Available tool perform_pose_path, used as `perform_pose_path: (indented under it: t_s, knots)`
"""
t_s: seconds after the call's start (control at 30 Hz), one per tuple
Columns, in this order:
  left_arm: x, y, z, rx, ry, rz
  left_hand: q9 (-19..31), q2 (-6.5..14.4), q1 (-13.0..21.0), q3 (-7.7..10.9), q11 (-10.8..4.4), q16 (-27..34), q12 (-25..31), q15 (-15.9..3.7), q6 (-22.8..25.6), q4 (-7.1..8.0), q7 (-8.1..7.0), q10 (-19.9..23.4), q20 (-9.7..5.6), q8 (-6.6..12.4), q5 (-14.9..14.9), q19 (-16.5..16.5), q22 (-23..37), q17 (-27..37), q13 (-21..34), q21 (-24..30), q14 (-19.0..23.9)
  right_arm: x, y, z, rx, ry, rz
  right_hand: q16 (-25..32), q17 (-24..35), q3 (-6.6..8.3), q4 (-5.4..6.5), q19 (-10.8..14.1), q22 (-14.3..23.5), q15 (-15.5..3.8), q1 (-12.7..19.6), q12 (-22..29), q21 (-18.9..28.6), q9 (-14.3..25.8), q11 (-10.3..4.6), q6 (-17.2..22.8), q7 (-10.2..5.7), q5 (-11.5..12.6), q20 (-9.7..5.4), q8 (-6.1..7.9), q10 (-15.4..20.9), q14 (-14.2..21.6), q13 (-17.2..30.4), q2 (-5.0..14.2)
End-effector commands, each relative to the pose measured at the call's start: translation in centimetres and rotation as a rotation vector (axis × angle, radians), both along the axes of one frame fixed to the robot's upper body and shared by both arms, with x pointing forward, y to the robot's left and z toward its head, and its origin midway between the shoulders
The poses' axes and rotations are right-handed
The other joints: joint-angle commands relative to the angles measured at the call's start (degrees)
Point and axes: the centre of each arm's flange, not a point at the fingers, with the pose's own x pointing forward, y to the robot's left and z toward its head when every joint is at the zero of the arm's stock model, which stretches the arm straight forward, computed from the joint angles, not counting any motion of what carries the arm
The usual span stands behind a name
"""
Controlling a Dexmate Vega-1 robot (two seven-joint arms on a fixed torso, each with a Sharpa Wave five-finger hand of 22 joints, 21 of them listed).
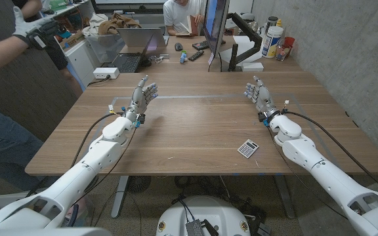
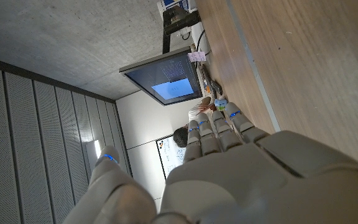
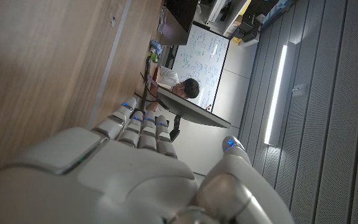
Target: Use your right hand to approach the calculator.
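Currently right hand (image 1: 259,96) open, fingers apart, holding nothing; calculator (image 1: 247,149) on table (image 1: 195,124) at its 6 o'clock, well apart.

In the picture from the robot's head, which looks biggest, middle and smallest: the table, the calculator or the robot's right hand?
1. The table, by far the biggest.
2. The right hand.
3. The calculator, smallest, looking much smaller than the hand.

Office: monitor (image 1: 214,26), whiteboard (image 3: 207,55), laptop (image 1: 136,47)
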Motion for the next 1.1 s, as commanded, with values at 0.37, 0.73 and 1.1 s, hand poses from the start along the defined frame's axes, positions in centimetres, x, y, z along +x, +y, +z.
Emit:
perform_pose_path:
  t_s: [0.37,0.73,1.1]
  knots:
    - [0.5,0.4,-0.2,0.010,0.028,0.026,0.23,0.22,1.13,-0.55,-0.63,0.43,0.67,-1.30,1.67,0.06,-0.46,1.48,-5.75,0.54,0.88,1.25,0.20,0.11,0.22,-0.72,1.52,0.0,0.1,0.1,-0.011,-0.009,-0.018,0.71,0.27,-0.13,-0.24,1.42,0.21,-0.34,0.86,0.57,0.07,0.13,-0.68,1.24,-0.46,0.64,-2.92,0.52,1.55,1.62,0.13,0.30]
    - [0.4,0.5,0.2,0.014,0.027,0.036,0.24,0.43,1.43,-0.67,-0.59,0.39,0.70,-1.31,2.25,0.07,-0.61,1.89,-5.64,0.61,1.15,1.50,0.22,0.11,0.23,-1.06,1.69,-0.7,-0.3,0.1,-0.019,-0.037,-0.029,0.71,0.20,-0.05,-0.59,2.10,0.23,-0.79,1.66,0.72,0.11,0.16,-1.71,1.86,-2.19,0.87,-2.92,0.54,2.55,2.46,0.15,0.67]
    - [-0.1,0.7,0.5,0.010,0.022,0.046,0.25,0.64,1.70,-0.76,-0.64,0.38,0.71,-1.30,2.94,0.11,-0.73,2.25,-5.21,0.72,1.40,1.69,0.24,0.11,0.24,-1.41,1.94,-1.3,-0.5,0.0,-0.026,-0.052,-0.029,0.69,0.19,0.08,-0.73,2.25,0.24,-0.81,2.13,0.78,0.04,0.17,-1.81,2.13,-2.72,1.00,-2.74,0.51,3.08,2.84,0.16,1.13]
